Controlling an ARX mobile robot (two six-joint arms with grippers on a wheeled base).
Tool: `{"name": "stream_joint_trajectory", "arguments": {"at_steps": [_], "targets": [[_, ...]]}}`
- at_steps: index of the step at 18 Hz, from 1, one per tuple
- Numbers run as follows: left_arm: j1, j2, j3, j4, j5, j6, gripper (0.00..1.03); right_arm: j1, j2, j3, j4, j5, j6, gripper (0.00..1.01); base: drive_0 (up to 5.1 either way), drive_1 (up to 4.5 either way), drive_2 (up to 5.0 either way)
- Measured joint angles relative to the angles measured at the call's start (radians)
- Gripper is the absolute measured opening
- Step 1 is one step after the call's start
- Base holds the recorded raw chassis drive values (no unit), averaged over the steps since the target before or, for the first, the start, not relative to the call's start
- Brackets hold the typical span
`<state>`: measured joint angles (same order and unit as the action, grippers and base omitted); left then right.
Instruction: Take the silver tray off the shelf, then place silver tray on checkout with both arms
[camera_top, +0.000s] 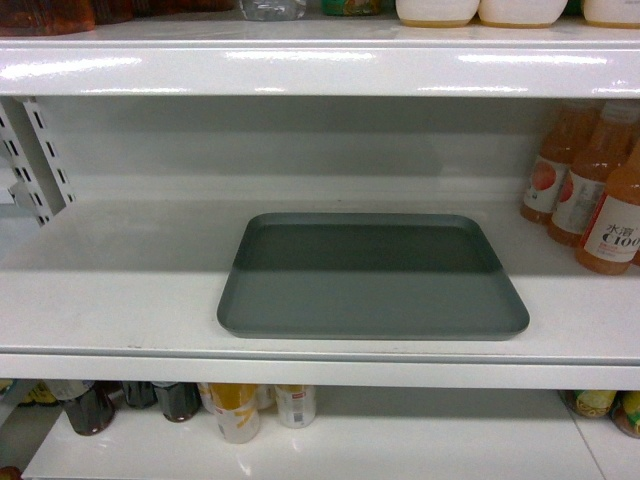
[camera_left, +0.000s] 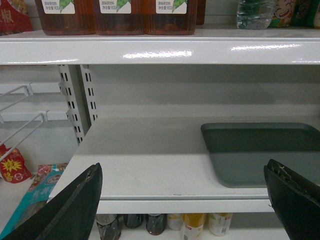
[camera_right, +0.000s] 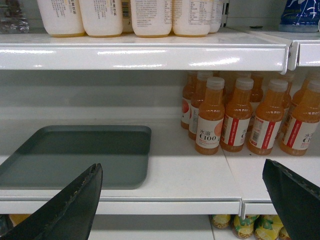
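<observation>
The silver tray (camera_top: 370, 275) lies flat on the white shelf (camera_top: 120, 290), near its front lip, grey-green with a low rim. In the left wrist view the silver tray (camera_left: 265, 152) sits ahead and to the right on the shelf (camera_left: 145, 155); my left gripper (camera_left: 182, 172) is open, well short of it, nothing between its fingers. In the right wrist view the silver tray (camera_right: 80, 155) is ahead and to the left on the shelf (camera_right: 190, 170); my right gripper (camera_right: 182, 170) is open and empty too. Neither gripper shows in the head view. The checkout is out of view.
Orange juice bottles (camera_top: 600, 195) stand at the shelf's right end, the same bottles (camera_right: 240, 117) close to the tray's right side. An upper shelf board (camera_top: 320, 65) overhangs. Slotted uprights (camera_top: 35, 160) are at the left. Cans and bottles (camera_top: 235, 408) stand on part of the shelf below.
</observation>
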<state>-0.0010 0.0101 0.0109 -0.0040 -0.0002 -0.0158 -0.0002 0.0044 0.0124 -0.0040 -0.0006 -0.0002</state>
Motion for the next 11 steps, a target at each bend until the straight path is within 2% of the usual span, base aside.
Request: {"name": "stream_joint_trajectory", "arguments": {"at_steps": [11], "targets": [[0.000, 0.000, 0.000, 0.000, 0.000, 0.000, 0.98, 0.000, 0.000, 0.000, 0.000, 0.000, 0.000, 0.98, 0.0, 0.00, 0.0]]}}
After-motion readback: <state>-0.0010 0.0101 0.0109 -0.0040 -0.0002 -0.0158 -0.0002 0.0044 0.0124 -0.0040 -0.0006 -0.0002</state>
